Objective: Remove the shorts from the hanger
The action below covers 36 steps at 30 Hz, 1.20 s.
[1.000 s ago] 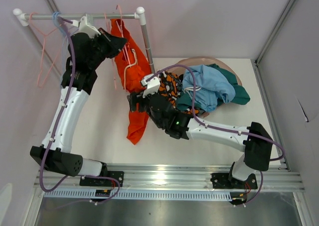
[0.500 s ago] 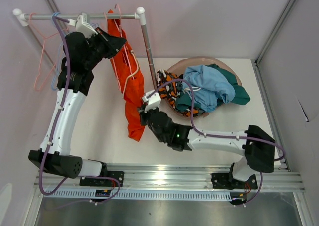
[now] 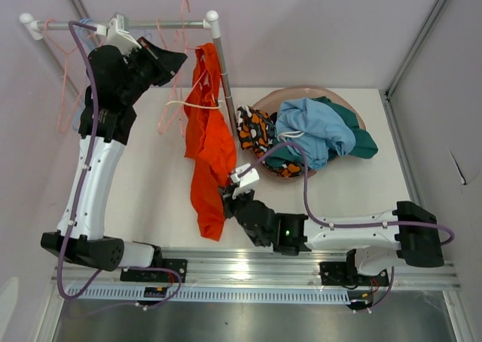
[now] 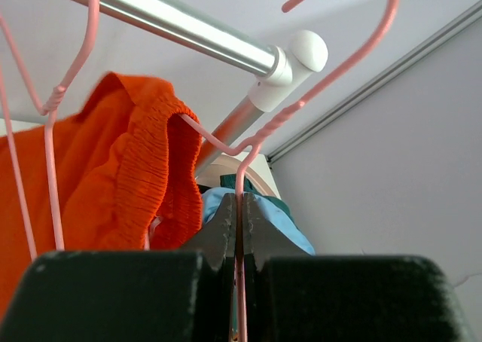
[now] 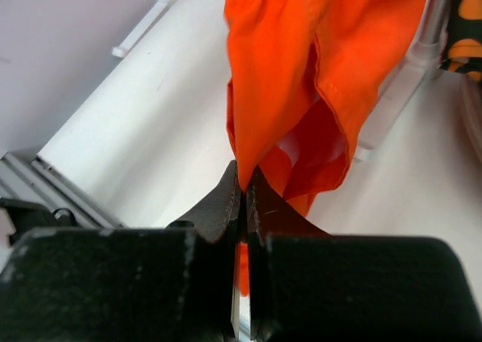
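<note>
The bright orange shorts [image 3: 209, 142] hang from a pink wire hanger [image 3: 164, 121] beside the rail's post. My left gripper [image 3: 177, 58] is up by the rail, shut on the hanger's wire [image 4: 265, 135] just below its hook; the shorts' elastic waistband [image 4: 143, 161] bunches to its left. My right gripper [image 3: 228, 199] is well above the table, shut on the bottom hem of the orange shorts [image 5: 316, 71], which stretch up and away from its jaws. Light blue shorts [image 3: 316, 127], teal shorts [image 3: 363, 141] and orange-patterned black shorts [image 3: 256, 127] lie heaped in a basket.
The metal rail [image 3: 151, 24] runs across the back left, with its upright post [image 3: 222, 71] right beside the orange shorts. A pink and a blue hanger hang at the rail's left end. The round basket [image 3: 301, 92] sits back right of centre. Walls close in on both sides.
My right gripper closed on the orange shorts' hem and drew back toward the near edge, stretching the fabric. The left gripper, still on the hanger, lifted and shifted slightly along the rail.
</note>
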Tool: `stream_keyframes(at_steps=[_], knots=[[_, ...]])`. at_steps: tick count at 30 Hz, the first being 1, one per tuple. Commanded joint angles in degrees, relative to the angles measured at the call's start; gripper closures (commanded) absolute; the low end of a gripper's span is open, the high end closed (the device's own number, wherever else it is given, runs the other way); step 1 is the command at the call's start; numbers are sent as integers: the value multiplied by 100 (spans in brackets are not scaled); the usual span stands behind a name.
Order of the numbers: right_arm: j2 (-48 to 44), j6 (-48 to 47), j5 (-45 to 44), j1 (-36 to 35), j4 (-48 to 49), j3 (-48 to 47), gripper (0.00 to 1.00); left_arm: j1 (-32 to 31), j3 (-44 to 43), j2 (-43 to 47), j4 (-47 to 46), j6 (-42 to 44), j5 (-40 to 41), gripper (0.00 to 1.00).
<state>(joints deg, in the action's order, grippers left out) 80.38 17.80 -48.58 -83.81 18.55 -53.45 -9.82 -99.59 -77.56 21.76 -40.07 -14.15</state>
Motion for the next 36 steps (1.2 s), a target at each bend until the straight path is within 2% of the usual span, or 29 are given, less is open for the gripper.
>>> stream_keyframes(at_steps=[1, 4, 5, 11, 13, 17, 20, 21, 25, 26, 29, 32, 36], knots=[[188, -101, 171, 504, 351, -768, 100, 68, -70, 434, -567, -158, -157, 100], [653, -346, 936, 1172, 211, -1622, 100, 68, 132, 698, -550, -439, -386, 100], [985, -600, 1164, 1305, 115, -2286, 100, 68, 159, 820, -489, -544, -421, 100], [2304, -1007, 1737, 2123, -755, -4688, 100, 68, 361, 1233, -67, -598, -334, 100], [2412, -946, 1738, 2281, -913, -4867, 100, 68, 344, 1304, 73, -589, -273, 100], [2018, -560, 1694, 2343, -880, -4123, 100, 68, 274, 1437, 197, -475, -167, 100], [1132, -208, 1387, 2124, -660, -2902, 100, 68, 63, 1331, 390, -282, 35, 100], [842, -181, 1256, 1993, -624, -2342, 100, 68, 45, 1305, 391, -273, 61, 100], [-913, -548, 204, 1027, -475, -1327, 100, 68, 89, 1156, 259, -150, 219, 100], [-1180, -645, 26, 607, -509, -1239, 100, 68, 106, 1129, 224, -106, 263, 100], [-2068, -874, -170, 191, -623, -1080, 100, 68, 124, 954, 49, 8, 396, 100], [-2552, -1294, -55, 198, -651, -1264, 100, 86, 36, 674, -101, 70, 475, 100], [-2562, -1999, -12, 452, -720, -1869, 100, 95, -60, 330, -409, 18, 466, 100]])
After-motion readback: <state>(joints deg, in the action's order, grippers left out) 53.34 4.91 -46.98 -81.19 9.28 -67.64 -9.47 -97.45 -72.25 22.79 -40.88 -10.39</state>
